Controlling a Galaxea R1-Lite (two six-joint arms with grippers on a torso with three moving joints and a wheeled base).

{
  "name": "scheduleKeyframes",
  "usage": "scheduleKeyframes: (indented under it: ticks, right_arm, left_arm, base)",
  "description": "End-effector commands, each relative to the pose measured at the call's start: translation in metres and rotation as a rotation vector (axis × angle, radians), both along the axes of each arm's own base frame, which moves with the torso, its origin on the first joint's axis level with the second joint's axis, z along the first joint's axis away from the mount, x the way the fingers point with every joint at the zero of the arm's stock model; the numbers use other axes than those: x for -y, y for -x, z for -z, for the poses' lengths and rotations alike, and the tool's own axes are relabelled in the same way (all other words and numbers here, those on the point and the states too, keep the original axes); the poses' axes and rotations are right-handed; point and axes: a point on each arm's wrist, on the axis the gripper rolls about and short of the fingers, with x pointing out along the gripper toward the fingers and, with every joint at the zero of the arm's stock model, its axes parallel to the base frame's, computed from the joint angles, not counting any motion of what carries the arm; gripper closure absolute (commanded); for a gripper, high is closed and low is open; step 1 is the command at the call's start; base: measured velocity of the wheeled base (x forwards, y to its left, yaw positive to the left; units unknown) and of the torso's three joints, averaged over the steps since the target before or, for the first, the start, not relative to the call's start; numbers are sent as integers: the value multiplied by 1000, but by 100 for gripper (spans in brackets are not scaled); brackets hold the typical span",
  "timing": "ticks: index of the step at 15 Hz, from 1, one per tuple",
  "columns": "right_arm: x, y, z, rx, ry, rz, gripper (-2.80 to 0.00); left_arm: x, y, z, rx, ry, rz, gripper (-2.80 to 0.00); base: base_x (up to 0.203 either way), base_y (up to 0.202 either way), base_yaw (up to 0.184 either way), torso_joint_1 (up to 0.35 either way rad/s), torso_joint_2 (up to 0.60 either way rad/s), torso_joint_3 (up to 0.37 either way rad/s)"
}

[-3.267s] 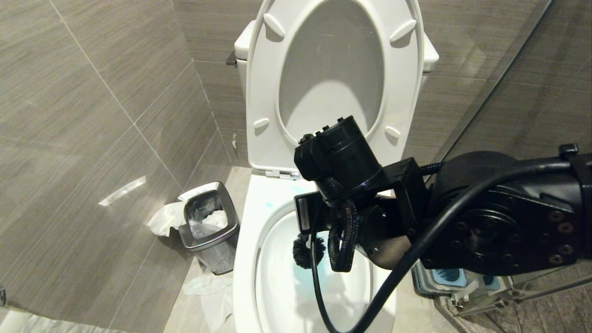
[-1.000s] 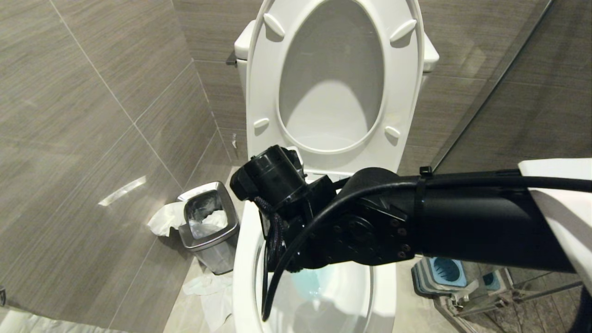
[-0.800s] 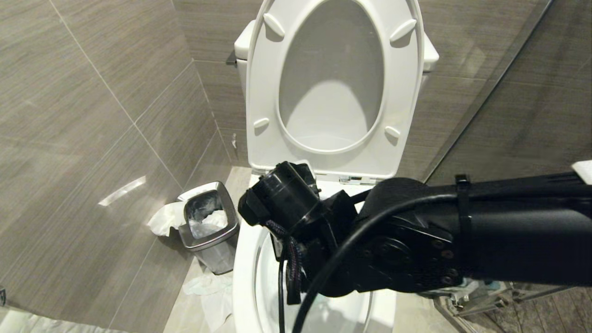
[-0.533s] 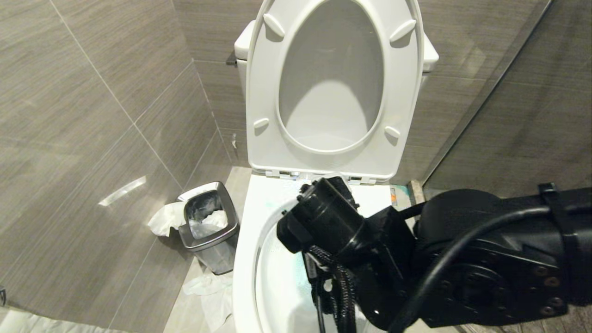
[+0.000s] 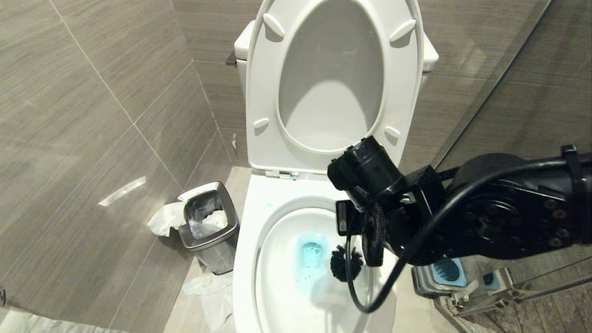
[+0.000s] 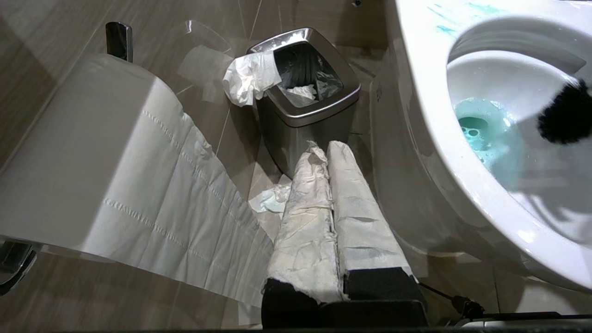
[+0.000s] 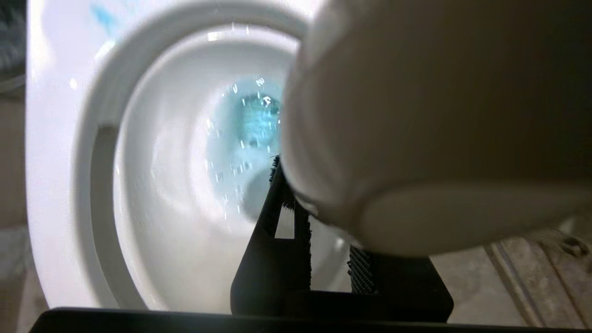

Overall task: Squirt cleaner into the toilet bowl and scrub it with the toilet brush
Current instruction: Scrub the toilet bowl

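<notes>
The toilet bowl [image 5: 249, 259] is open, with its seat and lid raised. Turquoise cleaner [image 5: 310, 252] tints the water at the drain, and pale blue smears mark the rim [image 6: 444, 27]. The toilet brush's black bristle head [image 5: 347, 263] hangs inside the bowl, right of the drain. It also shows in the left wrist view as a black brush head [image 6: 564, 118]. My right gripper [image 7: 323, 203] is shut on the brush's white handle [image 7: 416, 115], whose rounded end fills that view. My right arm [image 5: 485, 222] reaches in over the bowl's right side. My left gripper [image 6: 323, 148], its fingers wrapped in white paper, is shut and parked low beside the bowl.
A small steel bin [image 5: 210, 226] with crumpled paper stands left of the toilet, with more tissue on the floor [image 5: 208, 286]. A toilet paper roll [image 6: 92, 152] hangs close to my left gripper. The blue-grey brush holder [image 5: 446, 273] sits on the floor at the right, by a glass partition.
My right arm swung from the bowl's left side over to its right. The brush head, hidden under the arm before, now shows right of the drain.
</notes>
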Motion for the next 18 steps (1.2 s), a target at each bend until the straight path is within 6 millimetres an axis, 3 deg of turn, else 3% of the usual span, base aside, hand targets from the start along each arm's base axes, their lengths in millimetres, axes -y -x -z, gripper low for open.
scheduleKeyframes:
  ticks: [1, 4, 6, 9, 13, 16, 18]
  right_arm:
    - [-24, -33, 15, 13, -11, 27, 0]
    - [-64, -59, 14, 73, -69, 2, 0]
    - [-97, -42, 20, 65, -57, -80, 0]
    - [-119, -6, 20, 45, -62, -158, 0]
    - [-98, 34, 3, -19, -80, -151, 0]
    - [-69, 47, -6, -41, -64, -129, 0]
    - [-46, 46, -8, -50, -48, -91, 0]
  left_arm:
    - [0, 0, 1, -3, 0, 1, 0]
    - [0, 0, 1, -3, 0, 1, 0]
    - [0, 0, 1, -3, 0, 0, 0]
    - [0, 0, 1, -3, 0, -1, 0]
    - [0, 0, 1, -3, 0, -1, 0]
    - [0, 0, 1, -3, 0, -1, 0]
    - [0, 0, 1, -3, 0, 1, 0]
  base:
    - [0, 0, 0, 0, 0, 0]
    - [0, 0, 0, 0, 0, 0]
    - [0, 0, 0, 0, 0, 0]
    - [0, 0, 0, 0, 0, 0]
    - [0, 0, 0, 0, 0, 0]
    - [0, 0, 0, 0, 0, 0]
    - [0, 0, 0, 0, 0, 0]
